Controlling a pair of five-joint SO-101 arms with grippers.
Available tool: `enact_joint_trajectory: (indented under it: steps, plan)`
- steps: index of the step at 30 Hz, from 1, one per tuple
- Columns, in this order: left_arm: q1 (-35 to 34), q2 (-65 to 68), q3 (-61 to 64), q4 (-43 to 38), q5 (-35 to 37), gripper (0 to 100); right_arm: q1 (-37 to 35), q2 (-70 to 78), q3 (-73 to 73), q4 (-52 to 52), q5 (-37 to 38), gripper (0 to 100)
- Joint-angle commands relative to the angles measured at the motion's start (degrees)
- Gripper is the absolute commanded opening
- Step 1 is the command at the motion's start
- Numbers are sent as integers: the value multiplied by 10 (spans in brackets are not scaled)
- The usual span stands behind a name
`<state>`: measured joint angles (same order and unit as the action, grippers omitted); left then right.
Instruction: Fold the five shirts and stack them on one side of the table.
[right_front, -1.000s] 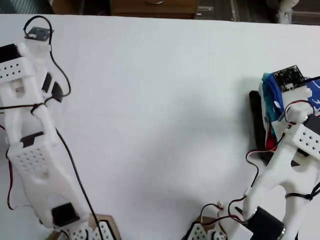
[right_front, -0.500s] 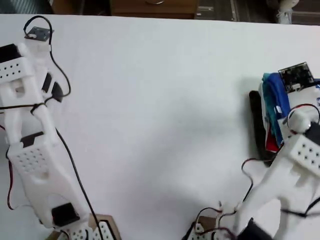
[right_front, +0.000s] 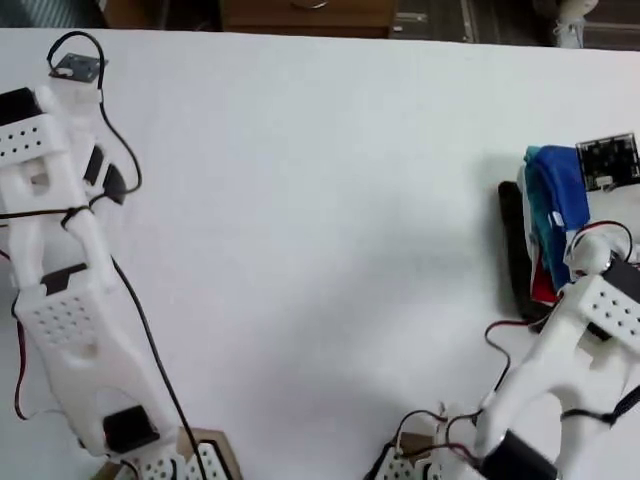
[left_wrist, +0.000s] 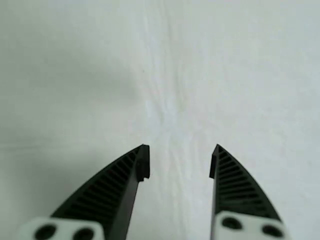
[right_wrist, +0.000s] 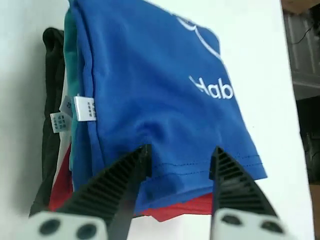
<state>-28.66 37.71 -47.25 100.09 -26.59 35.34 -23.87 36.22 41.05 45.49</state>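
Observation:
A stack of folded shirts (right_front: 545, 225) lies at the table's right edge, black at the bottom, then red, white and teal layers, with a blue shirt (right_wrist: 160, 95) with white print on top. My right gripper (right_wrist: 179, 159) hovers open just above the blue shirt's near hem, nothing between its fingers. In the high view the right arm (right_front: 590, 310) covers much of the stack. My left gripper (left_wrist: 178, 162) is open over bare white table, and its arm (right_front: 55, 250) stands along the left edge.
The white table (right_front: 320, 220) stretches wide between the two arms. Loose cables (right_front: 150, 350) trail along the left arm. Furniture stands beyond the far table edge (right_front: 300, 15).
The right arm has shifted toward the right and a little back over the stack, uncovering more of the blue shirt. The left arm has not moved.

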Motion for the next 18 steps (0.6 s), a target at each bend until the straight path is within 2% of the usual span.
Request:
enact_joint_trajectory:
  steps: [1,6,10,14,18]
  plan:
    - [-3,-53,-7,7,-3,222,8,21,-3,-7,-4,191]
    - [25,-77,-11,19,4,221,3,-21,-11,36,-13,191]
    - [49,-185,-22,20,24,221,-22,-121,-36,115,-72,191]
    - [96,-322,1,22,23,221,-118,-219,-50,256,-83,191]
    - [144,-437,141,21,11,221,-200,-273,-47,356,-104,191]
